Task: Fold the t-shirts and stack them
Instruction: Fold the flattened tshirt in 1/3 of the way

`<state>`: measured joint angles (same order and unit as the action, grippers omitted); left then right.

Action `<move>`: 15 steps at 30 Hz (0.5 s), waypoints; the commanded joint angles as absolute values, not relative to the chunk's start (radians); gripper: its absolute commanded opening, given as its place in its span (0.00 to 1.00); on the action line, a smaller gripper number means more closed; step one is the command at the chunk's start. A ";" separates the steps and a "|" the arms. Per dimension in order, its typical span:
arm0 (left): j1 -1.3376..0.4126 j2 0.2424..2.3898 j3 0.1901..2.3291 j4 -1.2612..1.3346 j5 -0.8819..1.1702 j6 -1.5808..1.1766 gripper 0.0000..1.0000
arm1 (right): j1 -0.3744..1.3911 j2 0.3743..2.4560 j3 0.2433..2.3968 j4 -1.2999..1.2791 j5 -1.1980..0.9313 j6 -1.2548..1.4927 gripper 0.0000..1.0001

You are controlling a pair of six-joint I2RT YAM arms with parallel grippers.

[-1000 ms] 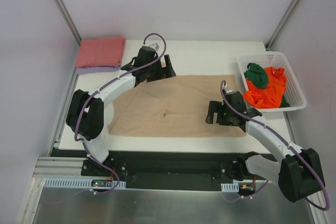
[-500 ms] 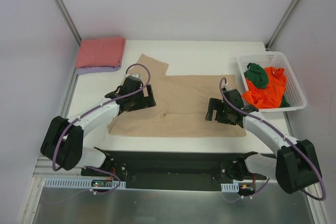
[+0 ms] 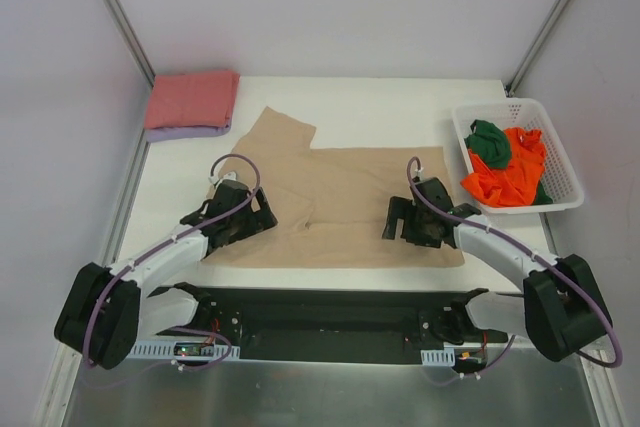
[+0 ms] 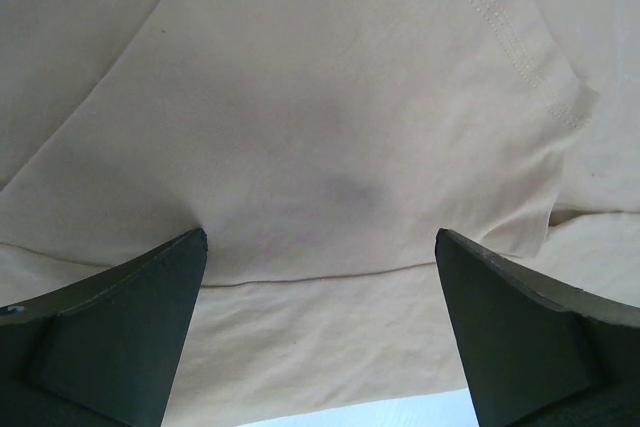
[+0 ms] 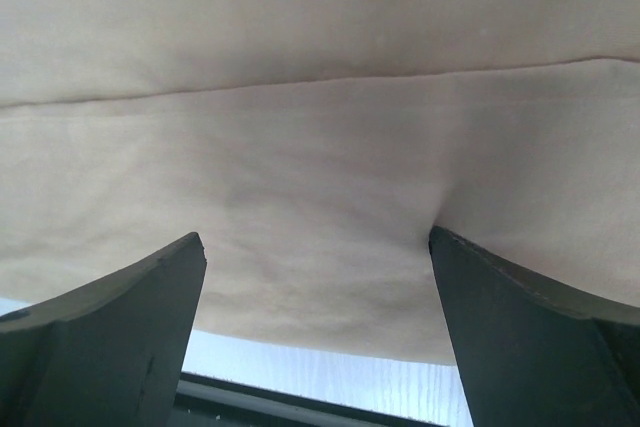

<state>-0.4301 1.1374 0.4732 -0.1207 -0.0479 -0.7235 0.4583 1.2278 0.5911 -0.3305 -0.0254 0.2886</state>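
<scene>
Your left arm has pulled back from the far side of the bench (image 3: 400, 107) to the lower left of the frame, and a sleeve now lies uncovered at the upper left. The right arm has shifted only slightly left.

The tan shirt (image 3: 350, 187) lies flat across the middle of the bench, its near edge close to the bench's front edge. Its long axis runs left to right in the overhead view. With the sleeve sticking out toward the upper left, you can judge the shoulder end to be on the left and the hem on the right, though the collar is not visible.

The left fingers (image 4: 110, 337) are spread wide, tips down on the cloth over a folded-over layer with a stitched edge. The right fingers (image 5: 100, 337) are spread just as wide, resting near the shirt's front edge, pinching nothing.

Watch these risks:
- Closing here may catch only the top layer, or both, and skew the fold.
- Dragging with the tips down could bunch the cloth around the small crease at the centre.
- Pulling any nearer could slide the front edge off the bench.

The pink shirt (image 3: 190, 97) sits folded on the lavender shirt (image 3: 185, 133) at the upper left. The orange shirt (image 3: 510, 179) and green shirt (image 3: 488, 142) wait in the basket (image 3: 500, 105).
</scene>
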 commanded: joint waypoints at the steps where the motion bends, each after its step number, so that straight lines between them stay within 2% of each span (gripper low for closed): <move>1: -0.416 1.069 0.382 -0.307 -0.109 -0.798 0.99 | 0.506 1.161 0.543 -0.391 -0.055 0.337 0.96; 8: -0.414 0.918 0.370 -0.419 -0.153 -0.834 0.99 | 0.541 1.091 0.500 -0.399 -0.098 0.353 0.96; 15: -0.414 0.865 0.385 -0.442 -0.187 -0.808 0.99 | 0.552 1.083 0.505 -0.437 -0.087 0.373 0.96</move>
